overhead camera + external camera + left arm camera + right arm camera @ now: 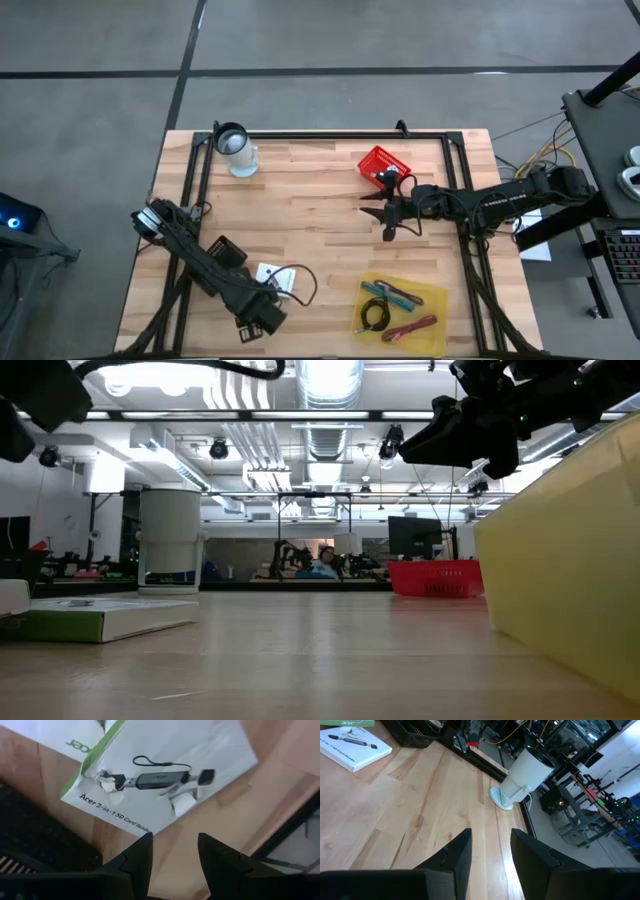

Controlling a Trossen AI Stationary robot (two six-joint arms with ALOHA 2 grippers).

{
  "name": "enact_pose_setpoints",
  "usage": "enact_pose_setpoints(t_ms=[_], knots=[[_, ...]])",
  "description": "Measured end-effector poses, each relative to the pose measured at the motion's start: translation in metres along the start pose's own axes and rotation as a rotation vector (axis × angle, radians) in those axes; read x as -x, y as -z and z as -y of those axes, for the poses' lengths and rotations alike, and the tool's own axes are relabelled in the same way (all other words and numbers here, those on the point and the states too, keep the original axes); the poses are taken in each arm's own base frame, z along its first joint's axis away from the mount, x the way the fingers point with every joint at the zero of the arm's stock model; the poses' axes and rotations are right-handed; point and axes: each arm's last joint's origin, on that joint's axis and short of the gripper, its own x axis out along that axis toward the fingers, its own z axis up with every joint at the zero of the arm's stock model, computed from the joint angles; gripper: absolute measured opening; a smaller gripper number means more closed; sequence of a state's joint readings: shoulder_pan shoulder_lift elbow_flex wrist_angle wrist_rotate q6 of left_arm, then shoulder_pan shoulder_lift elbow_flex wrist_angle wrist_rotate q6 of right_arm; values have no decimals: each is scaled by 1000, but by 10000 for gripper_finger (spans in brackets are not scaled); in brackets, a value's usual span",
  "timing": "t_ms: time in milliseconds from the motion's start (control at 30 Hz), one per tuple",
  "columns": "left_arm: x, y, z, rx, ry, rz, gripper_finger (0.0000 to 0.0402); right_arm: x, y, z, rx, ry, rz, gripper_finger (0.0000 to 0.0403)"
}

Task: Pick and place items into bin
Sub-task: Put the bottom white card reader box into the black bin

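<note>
With the left gripper [172,855], its fingers spread and empty, hovering just off the white card box [165,775] near the counter's front edge, a shallow approach would probably have slid the flat box away instead of gripping it.

White cup [237,150] upright at far-left corner of wooden counter [310,215]. Person [322,564] seated in room beyond, far off. Grey floor [100,100] around.
</note>
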State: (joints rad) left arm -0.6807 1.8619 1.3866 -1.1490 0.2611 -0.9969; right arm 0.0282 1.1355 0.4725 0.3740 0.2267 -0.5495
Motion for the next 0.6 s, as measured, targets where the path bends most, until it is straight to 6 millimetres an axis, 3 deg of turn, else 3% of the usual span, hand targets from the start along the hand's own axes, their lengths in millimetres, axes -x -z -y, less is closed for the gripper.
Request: enact_pose_setpoints(t_ms=[333, 500, 600], knots=[[4, -5, -6, -46, -9, 30, 147, 0, 1, 0, -22, 1, -7, 123], [4, -12, -5, -42, 24, 50, 201, 0, 1, 0, -24, 1, -7, 123], [2, -21, 1, -125, 109, 63, 229, 0, 1, 0, -26, 1, -7, 123]])
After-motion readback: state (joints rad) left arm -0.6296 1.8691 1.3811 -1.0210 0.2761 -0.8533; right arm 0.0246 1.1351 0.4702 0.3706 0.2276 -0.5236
